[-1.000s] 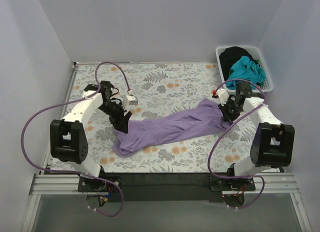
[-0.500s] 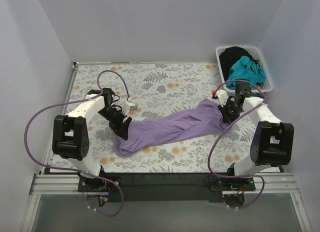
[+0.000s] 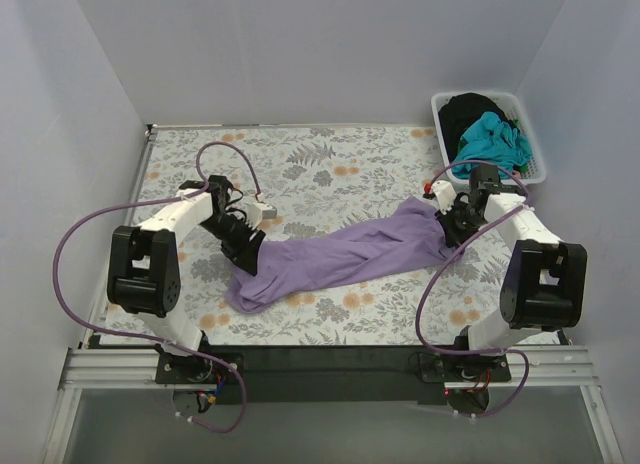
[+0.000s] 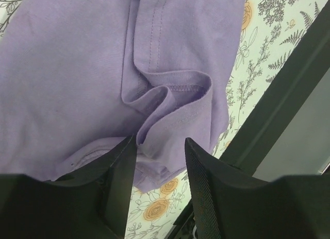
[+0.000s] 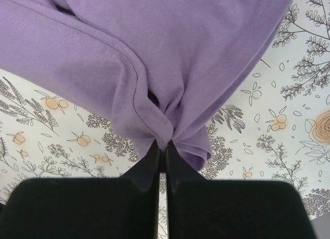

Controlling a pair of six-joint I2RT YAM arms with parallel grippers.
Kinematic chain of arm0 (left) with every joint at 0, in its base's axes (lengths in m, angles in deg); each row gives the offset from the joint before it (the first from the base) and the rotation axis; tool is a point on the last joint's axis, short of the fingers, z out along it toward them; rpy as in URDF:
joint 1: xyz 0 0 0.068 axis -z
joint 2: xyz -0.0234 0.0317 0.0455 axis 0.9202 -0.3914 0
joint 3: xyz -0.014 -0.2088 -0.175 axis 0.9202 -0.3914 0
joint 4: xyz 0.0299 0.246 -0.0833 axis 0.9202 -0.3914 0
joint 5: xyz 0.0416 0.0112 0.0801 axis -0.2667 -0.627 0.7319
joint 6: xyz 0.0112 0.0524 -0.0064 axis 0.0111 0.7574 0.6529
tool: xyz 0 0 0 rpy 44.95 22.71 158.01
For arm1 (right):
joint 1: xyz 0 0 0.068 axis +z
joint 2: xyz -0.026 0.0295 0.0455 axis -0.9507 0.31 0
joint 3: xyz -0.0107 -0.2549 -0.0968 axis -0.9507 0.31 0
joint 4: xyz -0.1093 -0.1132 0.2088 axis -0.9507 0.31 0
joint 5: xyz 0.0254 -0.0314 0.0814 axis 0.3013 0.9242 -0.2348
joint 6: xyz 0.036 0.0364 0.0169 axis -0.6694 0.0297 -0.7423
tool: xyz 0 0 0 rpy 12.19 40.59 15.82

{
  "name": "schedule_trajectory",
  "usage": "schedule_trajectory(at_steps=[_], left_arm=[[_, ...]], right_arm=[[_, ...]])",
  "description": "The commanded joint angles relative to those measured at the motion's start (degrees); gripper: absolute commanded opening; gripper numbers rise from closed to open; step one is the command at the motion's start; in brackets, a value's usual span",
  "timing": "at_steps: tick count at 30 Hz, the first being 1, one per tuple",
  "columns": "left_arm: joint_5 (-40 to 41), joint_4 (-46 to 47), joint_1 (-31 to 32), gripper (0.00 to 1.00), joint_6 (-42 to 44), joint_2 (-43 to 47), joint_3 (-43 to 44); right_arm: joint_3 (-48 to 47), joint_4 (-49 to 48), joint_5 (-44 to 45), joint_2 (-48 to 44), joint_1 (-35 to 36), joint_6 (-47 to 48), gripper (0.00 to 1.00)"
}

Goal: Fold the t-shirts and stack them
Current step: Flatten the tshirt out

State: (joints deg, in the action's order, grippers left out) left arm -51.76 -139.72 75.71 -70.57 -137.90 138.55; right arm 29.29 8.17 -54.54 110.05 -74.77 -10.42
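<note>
The lavender-purple t-shirt (image 3: 340, 256) lies stretched and bunched across the floral table, from front left to right. My left gripper (image 3: 247, 256) is open over its left end; in the left wrist view the fingers (image 4: 206, 187) straddle a folded hem of the shirt (image 4: 170, 102) and are closing on it. My right gripper (image 3: 452, 229) is shut on the shirt's right end; in the right wrist view (image 5: 162, 149) the jaws pinch a gathered fold of the shirt (image 5: 170, 58). A teal t-shirt (image 3: 495, 139) and a black one (image 3: 468, 111) lie in the basket.
A white basket (image 3: 528, 134) stands at the back right corner beside the wall. The floral covering (image 3: 330, 164) spreads over the table. The black front rail (image 3: 320, 356) runs along the near edge. Purple cables loop from both arms.
My left gripper has moved slightly down, settling over the shirt's left end. The right gripper has kept its hold and hardly moved.
</note>
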Motion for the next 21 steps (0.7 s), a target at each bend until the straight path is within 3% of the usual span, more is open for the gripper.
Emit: schedule_trajectory(at_steps=[1, 5, 9, 14, 18, 19, 21], left_arm=[[-0.8, 1.2, 0.2, 0.40, -0.4, 0.1, -0.6], [-1.7, 1.1, 0.3, 0.29, -0.9, 0.4, 0.0], [-1.9, 2.9, 0.2, 0.00, -3.3, 2.2, 0.6], [-1.3, 5.1, -3.6, 0.00, -9.3, 4.5, 8.5], [-1.0, 4.4, -11.0, 0.00, -15.3, 2.1, 24.8], [-0.9, 4.5, -11.9, 0.00, -16.6, 1.3, 32.7], [0.1, 4.8, -13.8, 0.00, -20.6, -0.8, 40.3]], right_arm=[[-1.8, 1.3, -1.0, 0.3, 0.1, 0.2, 0.01], [-1.9, 1.4, -0.9, 0.3, 0.1, 0.4, 0.01], [-2.4, 1.4, -0.5, 0.0, 0.1, 0.3, 0.01], [-9.0, 2.1, 0.4, -0.8, 0.0, -0.2, 0.01], [-21.9, 3.2, 1.9, -0.3, 0.0, -1.6, 0.01], [-25.2, 3.4, 2.1, 0.1, 0.0, -2.1, 0.01], [-37.2, 4.1, 2.5, 2.4, 0.0, -3.9, 0.01]])
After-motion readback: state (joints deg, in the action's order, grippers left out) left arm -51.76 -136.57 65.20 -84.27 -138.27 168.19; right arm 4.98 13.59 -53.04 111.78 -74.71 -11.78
